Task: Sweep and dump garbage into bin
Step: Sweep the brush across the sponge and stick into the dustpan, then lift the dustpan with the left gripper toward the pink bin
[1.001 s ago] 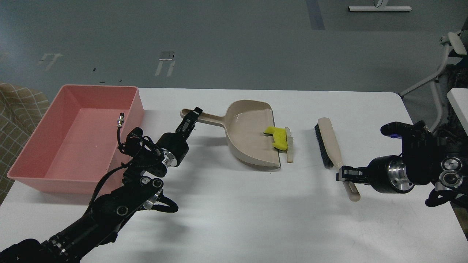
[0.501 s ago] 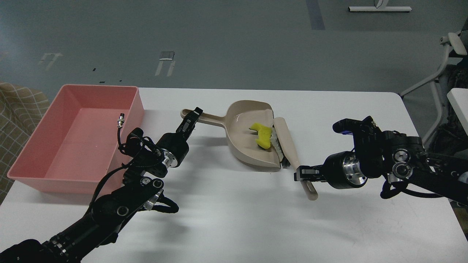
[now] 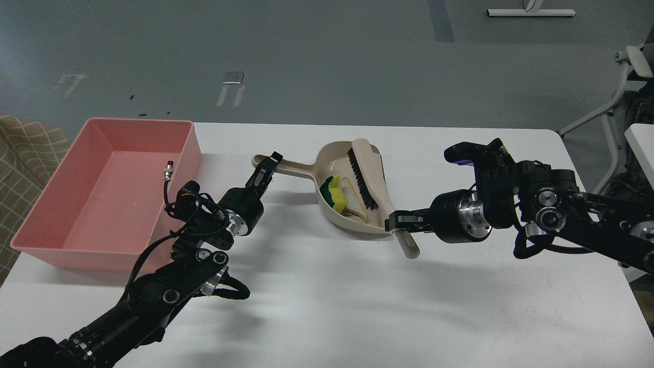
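Observation:
The beige dustpan [image 3: 340, 163] lies on the white table [image 3: 327, 296], its handle pointing left. My left gripper [image 3: 268, 166] is shut on that handle. My right gripper [image 3: 401, 223] is shut on the handle of a beige brush [image 3: 369, 174] with black bristles, whose head reaches into the pan. The yellow sponge piece [image 3: 333, 193] with green backing and the whitish bread-like slice [image 3: 352, 202] lie inside the pan, left of the bristles. The pink bin [image 3: 61, 214] stands at the table's left, empty inside.
A checked fabric seat [image 3: 25, 153] sits left of the bin. A white chair frame [image 3: 621, 92] and another white table edge [image 3: 641, 143] stand at the far right. The table's white top runs past the bottom of the view.
My right gripper has swept the brush leftward from the table's right into the dustpan. The sponge piece and slice moved from the pan's lip deeper inside. The left arm has not moved.

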